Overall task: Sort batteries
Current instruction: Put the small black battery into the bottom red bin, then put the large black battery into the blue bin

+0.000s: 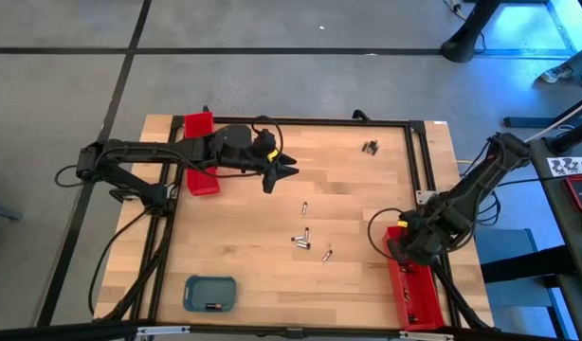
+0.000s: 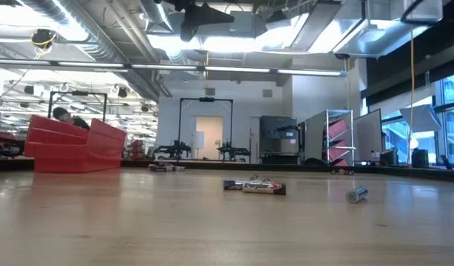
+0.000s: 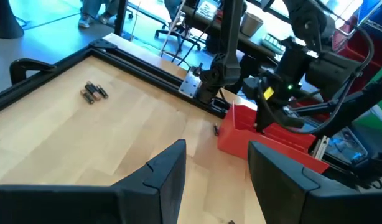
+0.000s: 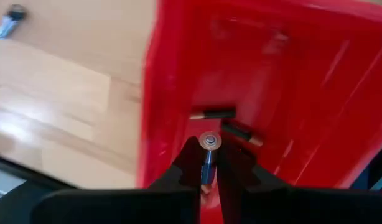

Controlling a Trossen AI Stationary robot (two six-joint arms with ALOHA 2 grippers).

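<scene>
Pinched upright between the right gripper's (image 4: 208, 163) clenched fingers, one small silvery cylindrical battery (image 4: 208, 155) is hanging over the long red plastic tray (image 4: 315, 93), where several cells are lying already. Several loose batteries (image 1: 303, 237) are waiting mid-table; the left gripper (image 1: 280, 170), fingers parted and empty, is hovering nearby.

I see 2 long trays on the table (image 1: 234, 227): the left tray (image 1: 200, 156) lies near the far left corner, the right tray (image 1: 413, 289) along the right edge toward the near right corner. A small rounded tray (image 1: 210, 293) sits by the near edge, left of centre, with 1 battery (image 1: 212, 306) in it. 5 loose batteries (image 1: 303, 237) lie mid-table, between the long trays. A small cluster of batteries (image 1: 370, 147) rests near the far edge, right of centre. My left gripper (image 1: 284, 172) hangs just right of the left tray; my right gripper (image 4: 208, 163) is over the right tray, above several batteries (image 4: 228, 121) lying inside it.
</scene>
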